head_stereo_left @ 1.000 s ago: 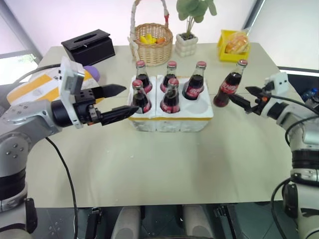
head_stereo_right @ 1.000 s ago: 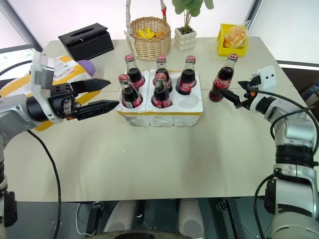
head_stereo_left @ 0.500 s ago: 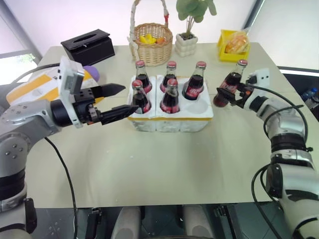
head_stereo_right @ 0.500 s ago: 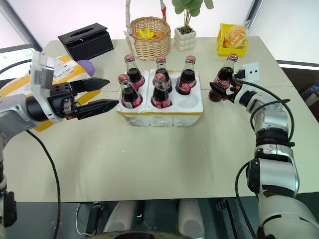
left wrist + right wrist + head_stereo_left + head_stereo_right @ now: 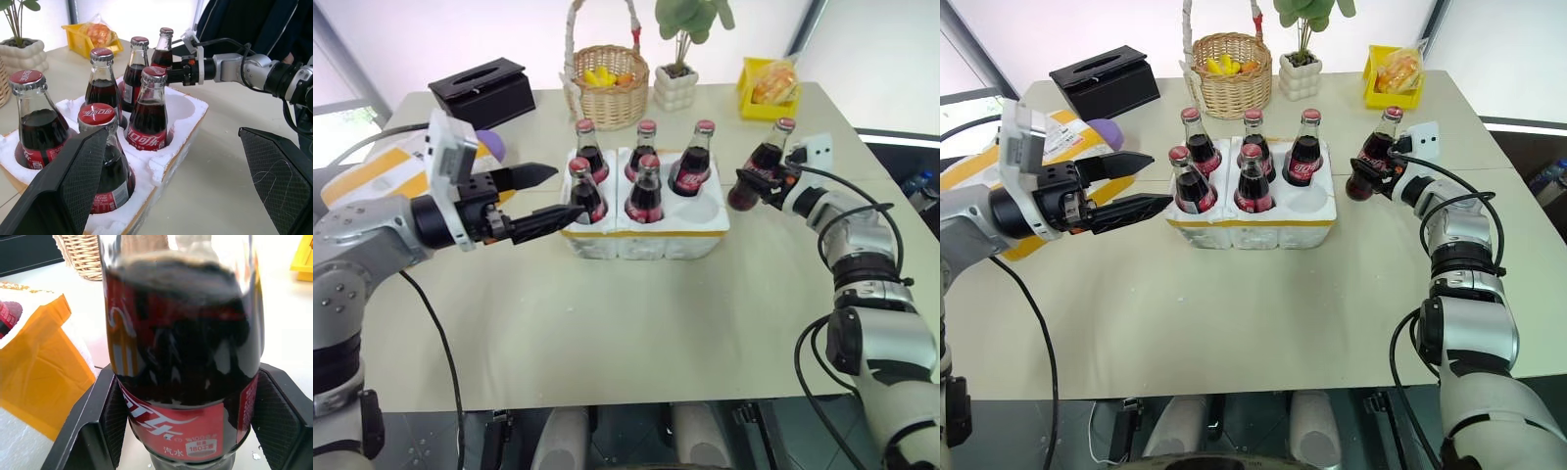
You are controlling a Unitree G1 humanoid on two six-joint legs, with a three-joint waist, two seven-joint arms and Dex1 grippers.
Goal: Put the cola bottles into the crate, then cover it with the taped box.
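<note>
Five cola bottles [image 5: 644, 191] stand in the wells of the white foam crate [image 5: 646, 235]; its front right well [image 5: 705, 208] is empty. A sixth cola bottle [image 5: 761, 164] stands on the table just right of the crate, and my right gripper [image 5: 754, 183] is shut on its lower body. In the right wrist view both pads [image 5: 110, 418] press against this bottle [image 5: 181, 362]. My left gripper [image 5: 570, 191] hangs open at the crate's left end, level with the front left bottle [image 5: 105, 161]. The taped box [image 5: 372, 171] lies at the far left, partly hidden behind my left arm.
Along the far edge of the table [image 5: 636, 323] stand a black tissue box [image 5: 481, 90], a wicker basket [image 5: 607, 83], a potted plant [image 5: 675, 86] and a yellow tray [image 5: 769, 86] of bagged fruit. A purple object [image 5: 494, 145] lies by the taped box. A person [image 5: 254, 24] stands beyond the table.
My right gripper has moved in toward the loose bottle and shut on it. The left arm has stayed where it was, still open.
</note>
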